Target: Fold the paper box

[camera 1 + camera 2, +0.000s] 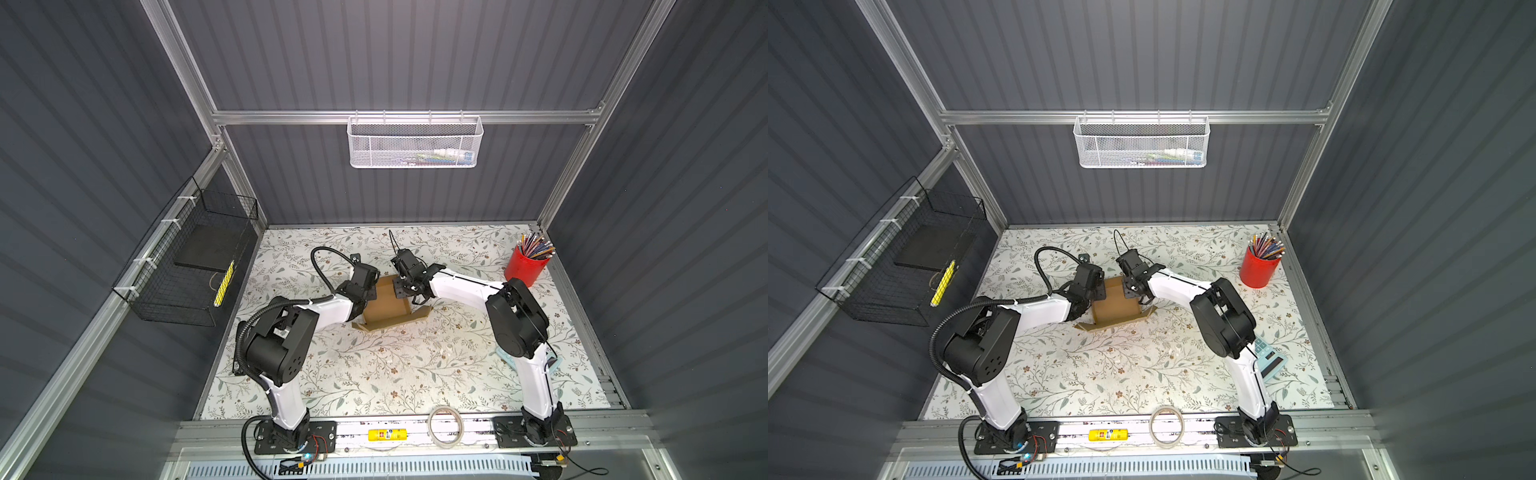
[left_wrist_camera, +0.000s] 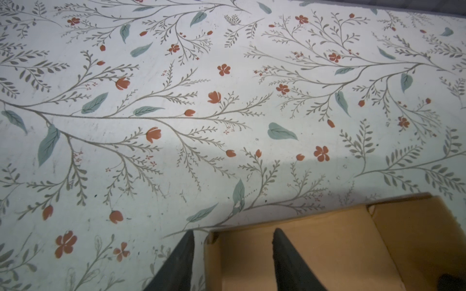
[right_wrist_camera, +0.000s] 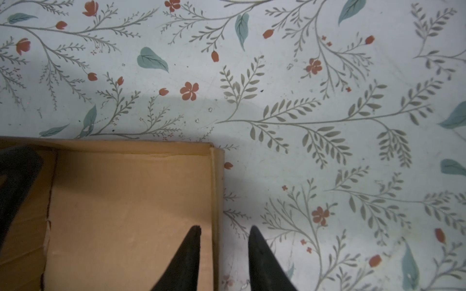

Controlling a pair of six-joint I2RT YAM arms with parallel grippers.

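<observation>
Paper box [image 1: 384,305]: located mid-table on floral table surface [image 1: 374,374], between both arms, partly erected, open side up, brown interior visible in both top views.

Left gripper [image 2: 234,231]: jaws parted, straddling one side wall, one finger inside and one outside, clear of cardboard on both faces; no clamping evident.

Right gripper [image 3: 225,226]: same arrangement on opposite side wall, narrower gap, not pinching.

Positioned thus, by judgement, to steady raised walls upright from both sides.

Near-edge flaps [image 1: 419,314]: lying splayed on table, not yet tucked.

Hidden or unclear:
- Far end of box covered by gripper bodies in top views; fingertips not visible there.
- Near half of box cut off in both wrist views.
- Locking tabs and slots not discernible.
- Dark shape [image 3: 15,181] at frame edge in right wrist view, probably opposite finger; cannot confirm.
</observation>
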